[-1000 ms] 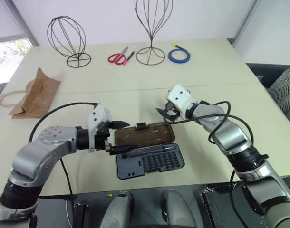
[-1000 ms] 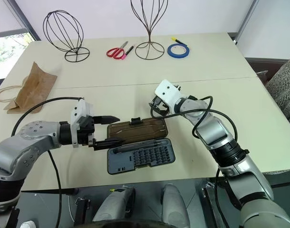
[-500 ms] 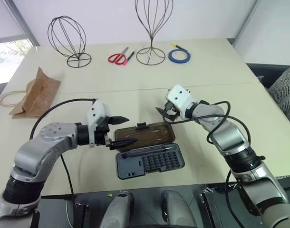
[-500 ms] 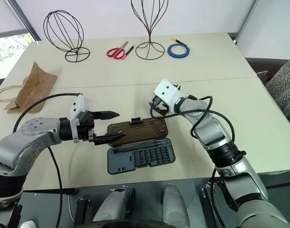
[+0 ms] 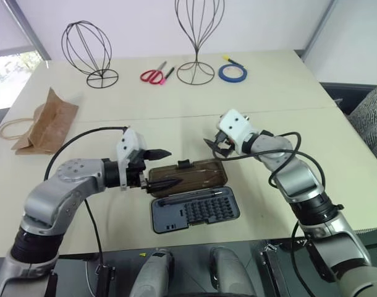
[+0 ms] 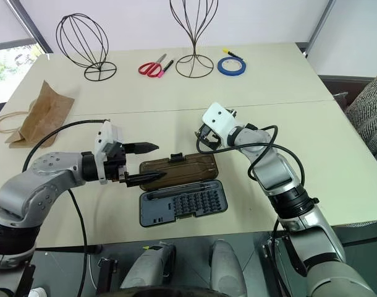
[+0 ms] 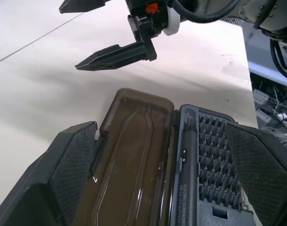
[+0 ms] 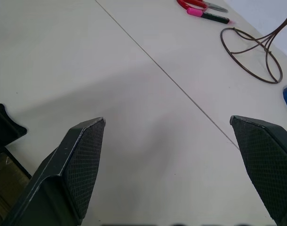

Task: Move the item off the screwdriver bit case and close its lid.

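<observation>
Lying flat on the cream table (image 5: 269, 93), the smoky brown translucent plastic lid (image 5: 190, 175) stretches left to right along the far side of the dark blue-grey screwdriver bit case base (image 5: 196, 211), which holds rows of small bits and a slim driver. The lid's long axis runs across the scene, its hinge on the near edge and its small dark latch tab on the far edge. The left gripper (image 5: 160, 168) hovers at the lid's left end with its black fingers apart, pointing right along that axis. The right gripper (image 5: 216, 146) hangs just beyond the lid's far right corner, fingers spread wide, nothing between them. Both sit close to the lid; the left looks slightly nearer. Closing likely means lifting the far edge toward the near side. The small crumpled brown kraft paper bag (image 5: 47, 122) lies far left, well apart from the case.
</observation>
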{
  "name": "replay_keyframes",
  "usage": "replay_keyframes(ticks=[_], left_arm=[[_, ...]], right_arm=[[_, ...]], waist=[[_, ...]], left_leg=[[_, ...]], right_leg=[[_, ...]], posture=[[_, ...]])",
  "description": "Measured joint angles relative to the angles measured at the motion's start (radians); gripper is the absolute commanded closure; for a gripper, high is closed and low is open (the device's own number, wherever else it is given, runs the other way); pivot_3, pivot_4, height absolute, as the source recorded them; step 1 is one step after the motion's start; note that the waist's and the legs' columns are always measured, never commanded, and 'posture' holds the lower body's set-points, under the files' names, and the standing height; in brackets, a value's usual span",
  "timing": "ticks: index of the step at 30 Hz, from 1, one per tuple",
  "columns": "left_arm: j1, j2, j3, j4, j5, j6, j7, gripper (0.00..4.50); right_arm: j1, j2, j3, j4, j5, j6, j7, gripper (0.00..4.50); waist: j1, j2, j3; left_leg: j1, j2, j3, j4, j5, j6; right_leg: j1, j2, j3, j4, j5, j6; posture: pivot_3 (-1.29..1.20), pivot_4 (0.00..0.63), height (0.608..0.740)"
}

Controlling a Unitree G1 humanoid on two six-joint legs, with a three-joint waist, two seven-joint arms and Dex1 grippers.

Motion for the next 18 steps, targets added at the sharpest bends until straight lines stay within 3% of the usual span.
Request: replay_keyframes(ticks=[3,8,15,18], left_arm=[[-0.001,-0.008,-0.003,0.012,0.006,-0.011,0.006,0.81],[-0.013,-0.013,-0.003,0.021,0.005,-0.014,0.012,3.32],[-0.037,-0.014,-0.004,0.043,0.029,-0.022,0.034,3.32],[-0.036,-0.014,-0.003,0.043,0.026,-0.022,0.028,4.14]], right_arm=[[0.001,0.003,-0.002,0.000,-0.004,0.000,0.001,0.00],[0.005,0.009,-0.003,-0.009,-0.007,0.001,0.005,0.00],[0.006,0.016,-0.003,-0.019,-0.015,0.003,0.006,0.00],[0.007,0.016,-0.003,-0.020,-0.017,0.003,0.006,0.00]], waist=[[0.000,0.000,0.000],[0.000,0.000,0.000],[0.000,0.000,0.000],[0.000,0.000,0.000]], left_leg=[[0.000,0.000,0.000,0.000,0.000,0.000],[0.000,0.000,0.000,0.000,0.000,0.000],[0.000,0.000,0.000,0.000,0.000,0.000],[0.000,0.000,0.000,0.000,0.000,0.000]], right_leg=[[0.000,0.000,0.000,0.000,0.000,0.000],[0.000,0.000,0.000,0.000,0.000,0.000],[0.000,0.000,0.000,0.001,0.000,0.000],[0.000,0.000,0.000,0.001,0.000,0.000]], posture=[[0.00,0.150,0.740],[0.00,0.150,0.740],[0.00,0.150,0.740],[0.00,0.150,0.740]])
